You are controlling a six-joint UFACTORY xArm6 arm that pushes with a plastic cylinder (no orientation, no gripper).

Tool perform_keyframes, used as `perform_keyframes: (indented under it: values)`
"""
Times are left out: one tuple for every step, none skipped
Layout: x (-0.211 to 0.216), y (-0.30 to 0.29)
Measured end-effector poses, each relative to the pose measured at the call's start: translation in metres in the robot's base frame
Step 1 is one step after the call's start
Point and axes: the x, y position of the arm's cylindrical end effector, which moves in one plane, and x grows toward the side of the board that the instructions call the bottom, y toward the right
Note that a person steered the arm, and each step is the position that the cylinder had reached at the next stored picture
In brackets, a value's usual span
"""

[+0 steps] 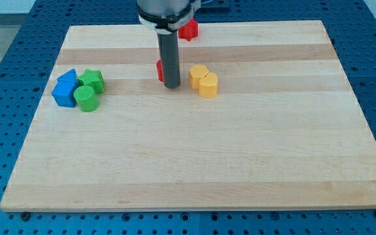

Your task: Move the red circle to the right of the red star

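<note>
My tip [172, 85] rests on the board a little above its middle. A red block [158, 70] sits just left of and behind the rod. The rod hides most of it, so I cannot make out its shape. It touches the rod or is very close to it. A second red block, star-like [189, 29], lies at the board's top edge, partly hidden under the arm's body. It is above and slightly right of the first red block.
Two yellow blocks [198, 74] [208, 85] touch each other just right of my tip. At the view's left is a cluster: two blue blocks [67, 78] [63, 94], a green star-like block [94, 79] and a green circle [85, 98]. The wooden board [194, 163] lies on a blue pegboard.
</note>
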Motion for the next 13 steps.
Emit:
perform_keyframes:
  values:
    - [-0.007,-0.004]
    - [0.007,-0.037]
    - [-0.009,-0.053]
    - [-0.04,-0.01]
    - [-0.065,0.035]
    - [-0.079,0.056]
    - [-0.087,0.09]
    - [-0.082,0.108]
    - [-0.079,0.12]
    - [-0.106,0.122]
    - [-0.134,0.122]
    - [-0.135,0.143]
    - [-0.14,0.191]
